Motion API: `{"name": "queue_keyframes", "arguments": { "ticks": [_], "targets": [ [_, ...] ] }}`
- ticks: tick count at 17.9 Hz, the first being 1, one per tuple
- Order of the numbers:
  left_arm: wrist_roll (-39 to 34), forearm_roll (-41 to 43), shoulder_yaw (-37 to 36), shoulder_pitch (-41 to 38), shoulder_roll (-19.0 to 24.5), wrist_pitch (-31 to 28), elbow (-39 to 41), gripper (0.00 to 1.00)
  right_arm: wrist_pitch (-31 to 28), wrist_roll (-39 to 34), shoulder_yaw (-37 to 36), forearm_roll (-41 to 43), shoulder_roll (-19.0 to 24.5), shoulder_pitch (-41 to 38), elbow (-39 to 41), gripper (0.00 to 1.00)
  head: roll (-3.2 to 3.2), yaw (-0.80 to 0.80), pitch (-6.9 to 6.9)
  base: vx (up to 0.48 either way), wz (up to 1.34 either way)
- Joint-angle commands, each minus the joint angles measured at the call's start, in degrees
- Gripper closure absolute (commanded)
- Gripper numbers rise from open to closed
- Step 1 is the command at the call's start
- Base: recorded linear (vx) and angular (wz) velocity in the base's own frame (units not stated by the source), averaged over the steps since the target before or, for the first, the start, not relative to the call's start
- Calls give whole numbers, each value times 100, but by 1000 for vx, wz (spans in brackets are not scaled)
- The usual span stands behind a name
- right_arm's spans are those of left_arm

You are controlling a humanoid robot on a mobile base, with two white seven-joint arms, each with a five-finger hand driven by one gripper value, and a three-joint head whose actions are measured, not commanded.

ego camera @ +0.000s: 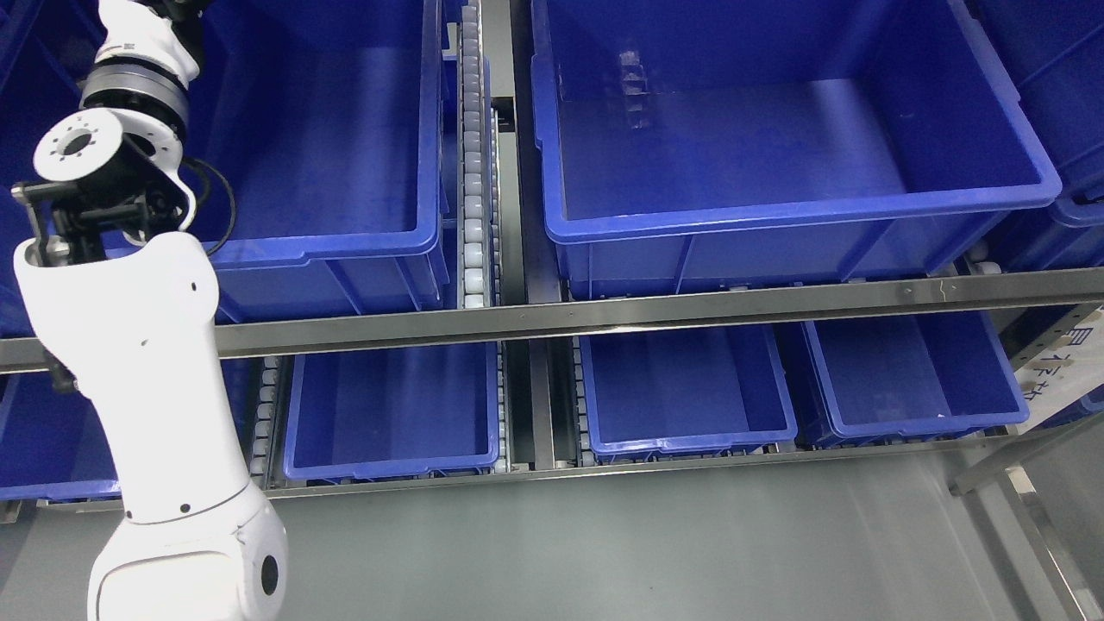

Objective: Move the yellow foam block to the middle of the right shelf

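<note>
The left arm (129, 362) reaches up past two large upper blue bins (776, 138) and three lower ones (392, 414), its hand unseen; the white label's (1065, 366) print is unreadable.

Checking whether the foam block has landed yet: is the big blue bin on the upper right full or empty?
Empty: the big blue bin shows only bare blue floor and walls.
</note>
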State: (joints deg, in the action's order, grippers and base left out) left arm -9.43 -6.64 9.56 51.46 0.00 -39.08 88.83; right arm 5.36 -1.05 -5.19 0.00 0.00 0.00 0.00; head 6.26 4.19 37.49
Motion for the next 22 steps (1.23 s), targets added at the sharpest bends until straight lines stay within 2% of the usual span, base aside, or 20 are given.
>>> {"name": "queue_keyframes", "arguments": {
  "ticks": [1,4,5,8,11,15,16,17,19,22],
  "targets": [
    [-279,49,-850,-127,100,-205,-578,71,26,0,0,9,-100,9,100,0,0,0,0,0,0],
    [-279,49,-1009,-154,100,-828,-770,28,17,0,0,9,-100,17,100,0,0,0,0,0,0],
    [-279,49,-1009,-154,100,-934,-841,18,17,0,0,9,-100,17,100,0,0,0,0,0,0],
    [-279,49,-1000,-189,100,-979,-868,1,17,0,0,9,-100,17,100,0,0,0,0,0,0],
    [-261,40,-939,-58,100,-813,-806,0,26,0,0,9,-100,17,100,0,0,0,0,0,0],
    [28,31,-807,-48,100,906,-657,0,17,0,0,9,-100,17,100,0,0,0,0,0,0],
    [151,31,-807,-240,100,1624,-622,0,17,0,0,0,-100,9,100,0,0,0,0,0,0],
    [248,40,-851,-520,100,2658,-543,0,17,0,0,9,-100,17,100,0,0,0,0,0,0],
    [319,31,-912,-1082,100,4042,-499,0,17,0,0,9,-100,17,100,0,0,0,0,0,0],
    [336,31,-895,-1804,100,4548,62,0,17,0,0,9,-100,17,100,0,0,0,0,0,0]
  ]
}}
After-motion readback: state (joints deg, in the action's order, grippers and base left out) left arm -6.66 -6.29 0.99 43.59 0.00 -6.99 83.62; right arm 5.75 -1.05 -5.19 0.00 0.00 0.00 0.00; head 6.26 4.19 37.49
